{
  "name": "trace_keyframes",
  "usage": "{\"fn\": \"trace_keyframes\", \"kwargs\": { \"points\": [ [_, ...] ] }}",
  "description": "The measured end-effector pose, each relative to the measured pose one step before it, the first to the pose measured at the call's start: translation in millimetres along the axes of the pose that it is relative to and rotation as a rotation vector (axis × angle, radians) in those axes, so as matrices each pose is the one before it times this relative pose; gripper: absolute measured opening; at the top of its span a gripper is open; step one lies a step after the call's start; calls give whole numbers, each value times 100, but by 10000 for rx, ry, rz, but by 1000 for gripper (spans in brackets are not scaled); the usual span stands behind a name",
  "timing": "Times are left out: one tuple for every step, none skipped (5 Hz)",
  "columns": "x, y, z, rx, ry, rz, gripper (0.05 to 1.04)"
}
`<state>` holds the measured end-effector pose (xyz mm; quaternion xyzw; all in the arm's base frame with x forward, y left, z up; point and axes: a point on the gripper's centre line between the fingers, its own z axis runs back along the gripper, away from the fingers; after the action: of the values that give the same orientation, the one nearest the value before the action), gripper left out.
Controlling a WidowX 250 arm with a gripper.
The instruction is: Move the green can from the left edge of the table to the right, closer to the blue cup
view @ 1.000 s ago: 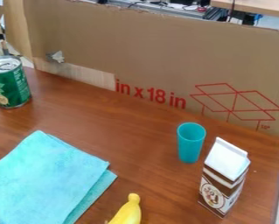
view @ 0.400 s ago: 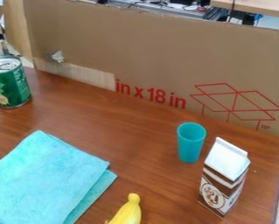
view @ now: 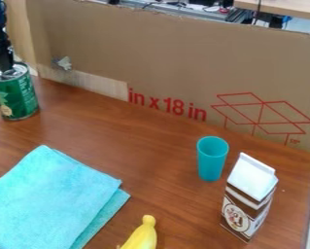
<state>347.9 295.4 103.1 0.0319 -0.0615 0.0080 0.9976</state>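
Reddish-brown wood makes up the tabletop (view: 157, 151), and near its far left corner, in the upper left of the view, stands a green can (view: 17, 97) with a silvery lid. Coming in from the upper left, the black gripper (view: 6, 67) hangs down right at the top of the can, its tip in front of part of the lid. How far it is open cannot be told, nor whether it has hold of the can. Nearer the camera, a folded light-blue cloth (view: 50, 199) lies flat at the lower left. To the right of the cloth, a yellow banana (view: 143, 238) runs out of the bottom edge of the view. Farther right, a teal cup (view: 212, 160) stands upright, with a brown and white carton (view: 248, 199) standing near it, toward the camera. Behind the table rises a cardboard panel (view: 170, 58) with red printing and a red line drawing.
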Motion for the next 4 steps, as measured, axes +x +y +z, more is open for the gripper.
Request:
{"fn": "trace_keyframes", "kwargs": {
  "points": [
    [175,-1430,-105,-47,92,-326,1001],
    [-615,-3606,44,-366,192,-498,1001],
    [-268,-3951,-35,-613,19,-385,1001],
    [9,-4073,-473,-631,-108,-160,1001]
  ]
}}
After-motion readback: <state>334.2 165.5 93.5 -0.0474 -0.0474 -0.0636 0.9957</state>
